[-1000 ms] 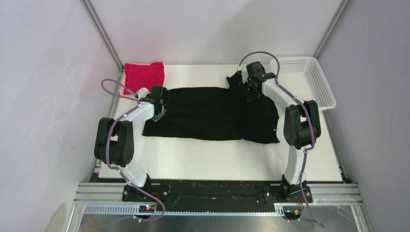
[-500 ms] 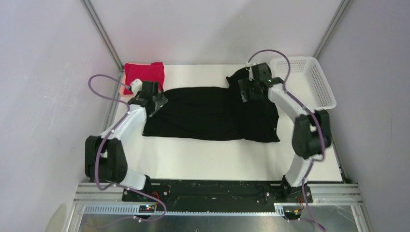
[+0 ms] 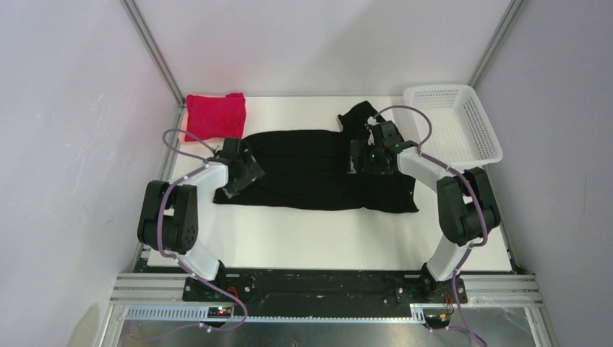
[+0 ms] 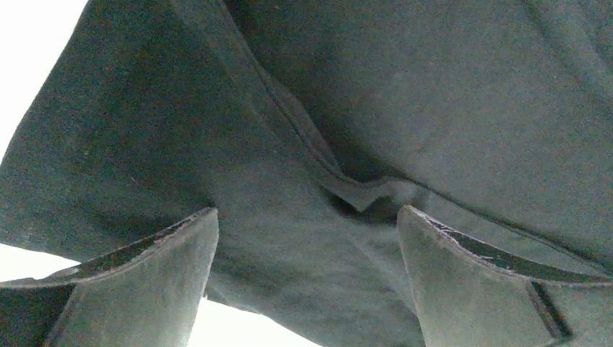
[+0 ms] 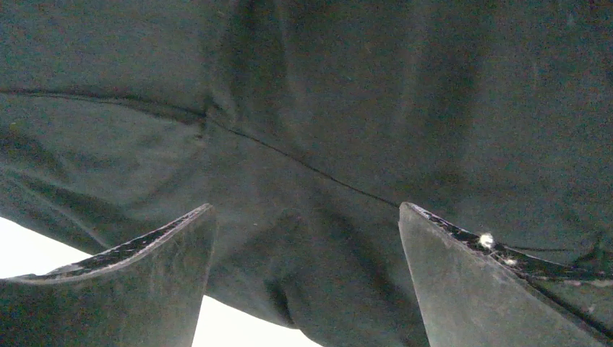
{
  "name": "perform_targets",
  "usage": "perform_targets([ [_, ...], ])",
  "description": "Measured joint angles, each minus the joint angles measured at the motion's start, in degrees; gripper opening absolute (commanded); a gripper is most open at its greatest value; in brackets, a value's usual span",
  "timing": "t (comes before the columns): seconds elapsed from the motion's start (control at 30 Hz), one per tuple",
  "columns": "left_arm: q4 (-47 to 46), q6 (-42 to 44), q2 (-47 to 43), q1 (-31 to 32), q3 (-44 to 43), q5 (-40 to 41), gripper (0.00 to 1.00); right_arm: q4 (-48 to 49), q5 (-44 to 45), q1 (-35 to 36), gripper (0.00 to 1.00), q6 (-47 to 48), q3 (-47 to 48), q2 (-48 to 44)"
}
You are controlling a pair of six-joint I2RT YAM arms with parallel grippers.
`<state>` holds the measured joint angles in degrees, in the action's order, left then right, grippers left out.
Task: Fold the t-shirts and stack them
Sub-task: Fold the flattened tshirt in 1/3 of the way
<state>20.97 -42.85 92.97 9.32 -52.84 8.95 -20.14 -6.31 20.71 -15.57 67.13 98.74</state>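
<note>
The black t-shirt (image 3: 311, 170) lies spread across the middle of the white table, with a sleeve (image 3: 356, 116) sticking up at the back. The red t-shirt (image 3: 215, 116) sits folded at the back left corner. My left gripper (image 3: 246, 172) hovers over the black shirt's left edge, open, with only cloth (image 4: 303, 144) below its spread fingers (image 4: 166, 275). Over the shirt's upper right part is my right gripper (image 3: 363, 157), open too, and nothing lies between its fingers (image 5: 463, 282) but the black fabric (image 5: 318, 108) beneath.
A white mesh basket (image 3: 455, 123) stands at the back right corner. Grey walls and metal posts enclose the table on three sides. Bare white tabletop (image 3: 325, 238) lies between the shirt and the arm bases.
Both grippers have opened and let go of the black shirt. Each moved a little toward me and now hangs over the cloth.
</note>
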Motion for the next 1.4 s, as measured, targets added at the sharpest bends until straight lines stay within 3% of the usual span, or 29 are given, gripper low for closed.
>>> perform_targets([
  [0.23,-4.24,0.46,-2.38,-1.44,4.20,-1.73,1.00,4.31,-3.41,-4.26,1.00,-6.47,-8.39,0.81],
  [0.5,-6.99,0.85,-11.67,-2.08,13.66,-5.18,1.00,9.75,-7.26,-6.62,1.00,-10.34,-21.33,-9.70],
  [0.97,6.29,-5.66,-36.59,-1.99,27.93,-0.70,1.00,1.40,-6.54,-7.74,0.99,-12.13,-34.67,-28.06],
  [1.2,12.81,-5.60,-39.56,-1.99,26.64,0.04,1.00,-1.36,-4.59,-8.09,0.99,-12.41,-35.65,-33.51],
  [1.4,14.21,-4.22,-39.50,-2.01,18.29,1.46,1.00,-2.49,-3.48,-7.17,0.99,-11.30,-30.45,-33.42],
])
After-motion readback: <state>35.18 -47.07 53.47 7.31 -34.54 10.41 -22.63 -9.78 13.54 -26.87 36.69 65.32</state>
